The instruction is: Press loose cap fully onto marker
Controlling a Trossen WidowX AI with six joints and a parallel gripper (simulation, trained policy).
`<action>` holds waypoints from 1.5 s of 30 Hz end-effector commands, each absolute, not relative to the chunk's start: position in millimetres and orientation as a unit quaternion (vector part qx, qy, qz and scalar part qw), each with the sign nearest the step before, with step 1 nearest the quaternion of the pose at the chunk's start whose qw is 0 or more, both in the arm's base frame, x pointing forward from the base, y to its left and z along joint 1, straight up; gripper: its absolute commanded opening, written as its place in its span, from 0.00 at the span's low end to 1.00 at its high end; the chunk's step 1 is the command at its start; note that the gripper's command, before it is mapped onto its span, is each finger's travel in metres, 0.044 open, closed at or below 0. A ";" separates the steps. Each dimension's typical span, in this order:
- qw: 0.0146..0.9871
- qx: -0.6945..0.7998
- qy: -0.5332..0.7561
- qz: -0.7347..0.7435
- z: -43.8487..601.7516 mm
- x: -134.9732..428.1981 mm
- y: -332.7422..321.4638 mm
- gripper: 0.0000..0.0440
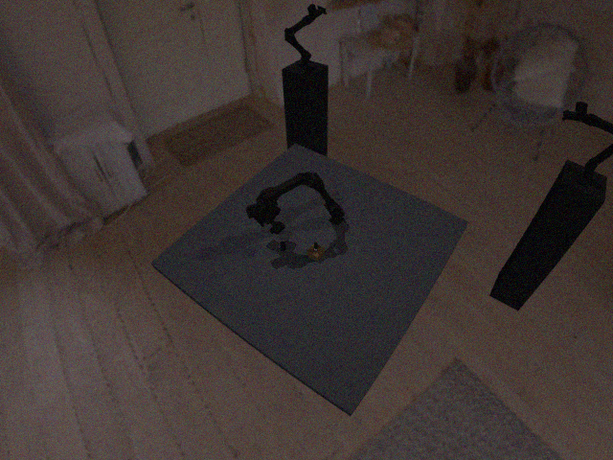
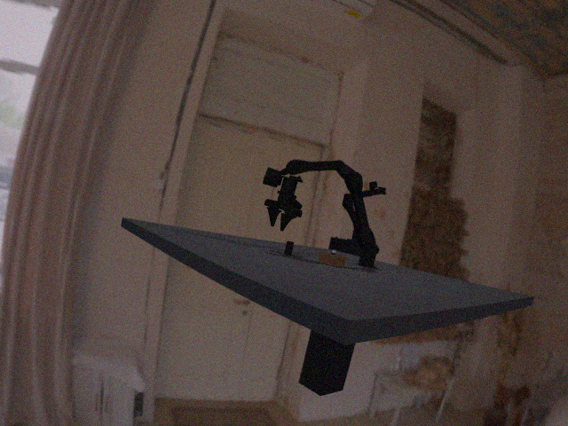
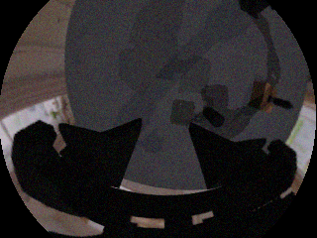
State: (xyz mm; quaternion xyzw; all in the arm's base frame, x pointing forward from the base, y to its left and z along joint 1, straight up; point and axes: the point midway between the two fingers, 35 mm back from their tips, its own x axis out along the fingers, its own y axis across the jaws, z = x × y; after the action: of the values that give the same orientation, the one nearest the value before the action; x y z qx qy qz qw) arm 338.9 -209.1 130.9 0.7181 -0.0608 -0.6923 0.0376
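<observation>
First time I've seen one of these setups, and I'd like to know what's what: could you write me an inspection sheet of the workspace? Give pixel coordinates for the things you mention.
Surface: dark grey tabletop [image 1: 346,316] [image 2: 256,270], shadows across it
Job's things: black cap [image 1: 283,245] [image 2: 288,248] [image 3: 214,116] standing off the marker; marker [image 1: 315,245] [image 3: 282,102] upright in the orange-brown holder block [image 1: 311,254] [image 2: 332,259] [image 3: 258,94]
Clutter: nothing seen
Gripper [image 1: 277,227] [image 2: 277,228] [image 3: 166,124]: open, above the table
Cables: nothing seen
Surroundings: dim room; door, curtain, chair, two more arms on black pedestals

The arm [image 1: 301,180] [image 2: 342,166] arches up from its base and over, its forearm reaching outward and its wrist bent so the gripper [image 1: 276,227] [image 2: 278,227] [image 3: 166,124] points down, slightly tilted. Its fingers stand well apart, their tips raised above the table [image 1: 322,316] [image 2: 293,280] [image 3: 94,64], with nothing between them.
</observation>
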 end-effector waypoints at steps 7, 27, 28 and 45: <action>0.020 0.713 -0.026 -0.701 122.7 349.9 -180.1 0.72; 0.015 0.689 0.042 -0.723 109.9 358.3 -125.5 0.70; 0.015 0.687 0.044 -0.725 109.0 357.7 -124.4 0.70; 0.023 0.660 0.089 -0.746 78.0 346.9 -116.0 0.63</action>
State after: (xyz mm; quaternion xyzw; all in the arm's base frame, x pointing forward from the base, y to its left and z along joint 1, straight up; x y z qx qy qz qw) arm 349.6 -117.8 88.5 0.6680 0.0780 -0.7397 0.0247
